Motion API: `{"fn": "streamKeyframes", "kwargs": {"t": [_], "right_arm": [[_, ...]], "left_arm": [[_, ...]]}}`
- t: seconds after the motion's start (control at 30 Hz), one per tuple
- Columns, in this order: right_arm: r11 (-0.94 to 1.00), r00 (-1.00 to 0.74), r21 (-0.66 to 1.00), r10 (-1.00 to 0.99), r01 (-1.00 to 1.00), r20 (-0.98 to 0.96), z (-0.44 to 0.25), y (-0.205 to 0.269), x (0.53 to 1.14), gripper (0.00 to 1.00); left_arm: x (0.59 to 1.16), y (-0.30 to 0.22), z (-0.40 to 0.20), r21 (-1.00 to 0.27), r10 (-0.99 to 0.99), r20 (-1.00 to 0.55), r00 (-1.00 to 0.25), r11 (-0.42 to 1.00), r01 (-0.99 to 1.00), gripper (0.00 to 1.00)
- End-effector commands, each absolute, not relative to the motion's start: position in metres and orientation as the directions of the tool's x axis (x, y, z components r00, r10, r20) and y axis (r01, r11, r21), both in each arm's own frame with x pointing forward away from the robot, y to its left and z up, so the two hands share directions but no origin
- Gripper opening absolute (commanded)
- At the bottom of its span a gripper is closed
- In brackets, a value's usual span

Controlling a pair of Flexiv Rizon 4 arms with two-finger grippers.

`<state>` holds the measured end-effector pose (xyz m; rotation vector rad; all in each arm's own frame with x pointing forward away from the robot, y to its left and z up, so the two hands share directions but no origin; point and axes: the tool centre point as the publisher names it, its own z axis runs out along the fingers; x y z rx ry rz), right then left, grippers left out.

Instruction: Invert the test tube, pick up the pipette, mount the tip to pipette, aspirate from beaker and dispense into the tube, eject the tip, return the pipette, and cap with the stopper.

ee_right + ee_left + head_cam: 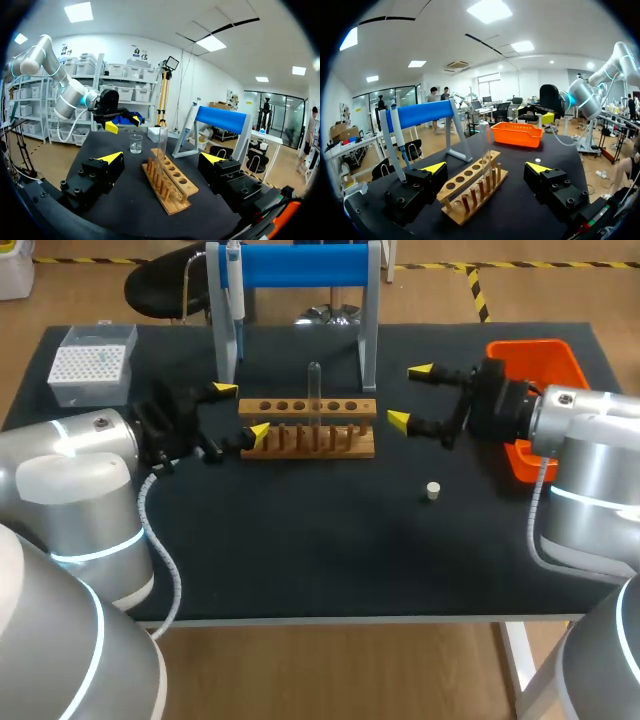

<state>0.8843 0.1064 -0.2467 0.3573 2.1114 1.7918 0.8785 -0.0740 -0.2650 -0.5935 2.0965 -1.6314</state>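
The left jaws and the right jaws both stand apart, empty, flanking the ends of the wooden rack point(308, 426). The test tube point(314, 388) stands vertical at the rack's middle. The white stopper point(432, 491) lies on the tabletop point(300, 540) near the right jaws.

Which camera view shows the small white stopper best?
The head view: the stopper lies alone, seen clearly from above, nothing covering it. The left wrist view shows it only as a tiny pale dot far ahead. The right wrist view does not show it.
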Motion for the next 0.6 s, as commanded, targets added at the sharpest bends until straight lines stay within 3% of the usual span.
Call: {"fn": "streamKeyframes", "kwargs": {"t": [0.03,0.4,0.6], "right_arm": [[0.17,-0.908,0.985,0.408,-0.032,-0.099,-0.247,0.106,0.884,1.0],[0.17,-0.908,0.985,0.408,-0.032,-0.099,-0.247,0.106,0.884,1.0],[0.148,-0.954,0.988,0.284,-0.049,-0.09,-0.244,0.122,0.904,1.0]], "left_arm": [[0.879,-0.071,-0.266,-0.974,-0.562,-0.064,-0.825,0.216,-0.072,1.0],[0.879,-0.071,-0.266,-0.974,-0.562,-0.064,-0.825,0.216,-0.072,1.0],[0.879,-0.071,-0.266,-0.974,-0.562,-0.064,-0.825,0.216,-0.072,1.0]]}}
